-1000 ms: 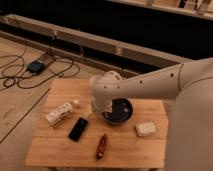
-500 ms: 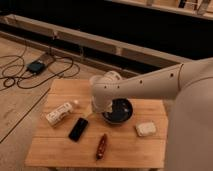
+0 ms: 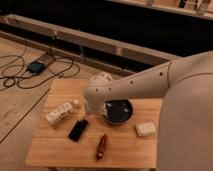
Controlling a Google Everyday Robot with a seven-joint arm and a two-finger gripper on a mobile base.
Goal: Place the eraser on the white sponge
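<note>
Where the wooden table (image 3: 55,150) comes nearest the camera, a dark red elongated thing (image 3: 101,146) lies at about six o'clock from the table's middle, pointing roughly toward twelve. Just beyond it, at about eight o'clock, the eraser (image 3: 78,130) lies flat on the wood, a black slab slanted with its far end toward one o'clock. Across the table at about four o'clock sits the white sponge (image 3: 145,129), well apart from the eraser. Farther back, at nine o'clock, a white bottle (image 3: 60,114) with a label lies on its side. Near the middle stands a dark bowl (image 3: 118,111); its inside is in shadow, and what it holds cannot be told. The arm (image 3: 145,82) reaches in from three o'clock past the bowl's far rim. The gripper (image 3: 90,113) hangs between bowl and bottle, well above the eraser's far end, its jaws apart and holding nothing. Beyond the table, cables (image 3: 30,70) lie on the floor.
</note>
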